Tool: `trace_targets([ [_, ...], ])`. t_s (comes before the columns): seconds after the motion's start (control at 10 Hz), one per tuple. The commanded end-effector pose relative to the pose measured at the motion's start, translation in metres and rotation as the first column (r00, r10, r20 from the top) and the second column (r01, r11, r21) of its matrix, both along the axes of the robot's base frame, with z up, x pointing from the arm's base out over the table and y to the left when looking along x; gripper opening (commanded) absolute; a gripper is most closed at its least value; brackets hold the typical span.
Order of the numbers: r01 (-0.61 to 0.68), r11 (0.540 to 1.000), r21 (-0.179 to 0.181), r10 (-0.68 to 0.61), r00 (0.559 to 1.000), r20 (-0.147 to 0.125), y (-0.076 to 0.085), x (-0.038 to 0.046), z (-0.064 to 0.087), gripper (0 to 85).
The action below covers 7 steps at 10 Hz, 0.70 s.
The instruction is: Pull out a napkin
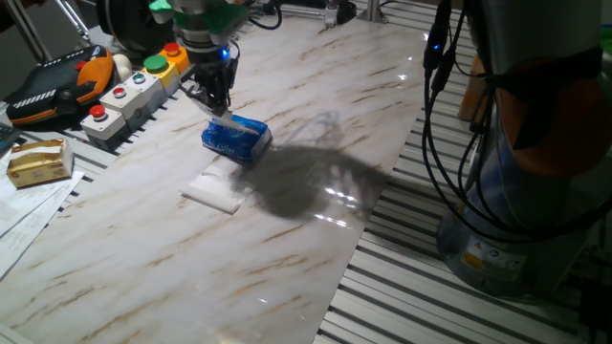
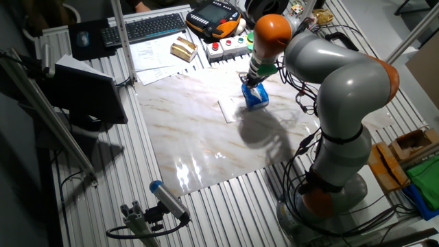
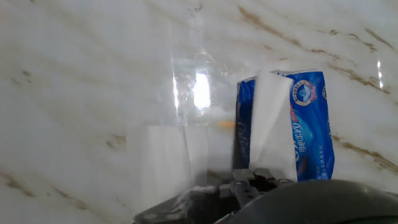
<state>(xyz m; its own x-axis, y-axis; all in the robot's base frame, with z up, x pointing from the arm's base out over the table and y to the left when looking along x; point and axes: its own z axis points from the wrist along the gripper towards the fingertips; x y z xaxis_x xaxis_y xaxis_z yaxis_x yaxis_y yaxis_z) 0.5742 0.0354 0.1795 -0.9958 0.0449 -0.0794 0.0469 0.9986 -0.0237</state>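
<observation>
The blue-and-white tissue pack lies on the marble board; it also shows in the other fixed view and in the hand view. My gripper hangs just above the pack's left end and is shut on a white napkin. This napkin stretches from the pack's opening up to my fingertips, still partly inside the pack. A second folded white napkin lies flat on the board beside the pack, seen also in the hand view and the other fixed view.
A button box and an orange-black pendant stand at the board's far left edge. A yellow box lies on papers. The robot base and cables stand at the right. A keyboard lies behind the board.
</observation>
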Motion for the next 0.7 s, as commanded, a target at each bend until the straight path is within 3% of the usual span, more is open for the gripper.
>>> trace_targets([
  [0.0,0.0,1.0,0.0,0.0,1.0,-0.003,0.001,-0.001,0.004,0.7],
  [0.3,-0.003,1.0,-0.005,0.003,1.0,-0.009,0.0,-0.0026,0.014,0.7],
  [0.6,0.007,1.0,-0.01,-0.007,1.0,-0.013,0.009,-0.0029,0.02,0.7],
])
